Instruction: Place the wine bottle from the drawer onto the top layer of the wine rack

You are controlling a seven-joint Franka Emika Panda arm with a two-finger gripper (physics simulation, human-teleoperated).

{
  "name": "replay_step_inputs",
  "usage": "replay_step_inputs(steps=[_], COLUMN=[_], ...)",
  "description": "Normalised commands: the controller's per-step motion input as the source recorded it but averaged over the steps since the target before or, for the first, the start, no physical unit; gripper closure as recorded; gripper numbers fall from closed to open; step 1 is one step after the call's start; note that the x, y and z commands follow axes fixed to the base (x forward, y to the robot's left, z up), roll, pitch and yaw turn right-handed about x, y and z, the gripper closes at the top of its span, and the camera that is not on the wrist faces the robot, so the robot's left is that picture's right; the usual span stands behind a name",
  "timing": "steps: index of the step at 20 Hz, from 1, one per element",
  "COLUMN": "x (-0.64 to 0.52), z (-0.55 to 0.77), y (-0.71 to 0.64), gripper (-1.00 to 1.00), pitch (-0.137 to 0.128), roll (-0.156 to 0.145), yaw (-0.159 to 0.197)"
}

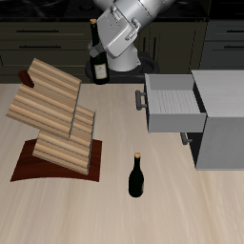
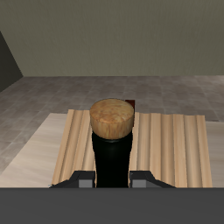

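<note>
A dark wine bottle [image 1: 99, 65] with a tan cork [image 2: 114, 117] hangs upright in the air behind the wine rack [image 1: 55, 119], and my gripper [image 1: 100, 46] is shut on it. In the wrist view the bottle body [image 2: 112, 164] fills the gap between my fingertips [image 2: 82, 182], with a ribbed wooden slab [image 2: 173, 149] of the rack below it. The top layer [image 1: 55, 78] is the uppermost tilted slab, just in front of the held bottle. The drawer [image 1: 172, 105] of the grey cabinet stands pulled open, and its white inside shows nothing in it.
A second dark bottle [image 1: 137, 177] stands upright on the table near the front edge, between the rack and the cabinet [image 1: 221, 119]. The rack rests on a reddish-brown base [image 1: 29, 164]. Dark counters line the back.
</note>
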Motion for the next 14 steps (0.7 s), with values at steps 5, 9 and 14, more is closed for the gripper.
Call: replay_step_inputs(steps=[5, 9, 14], x=[0.06, 0.00, 0.03], z=[-0.07, -0.11, -0.13], y=[-0.12, -0.05, -0.03], gripper=[1.00, 1.00, 1.00], pitch=[0.013, 0.007, 0.015], roll=[-0.025, -0.010, -0.013], yaw=[-0.039, -0.028, -0.022])
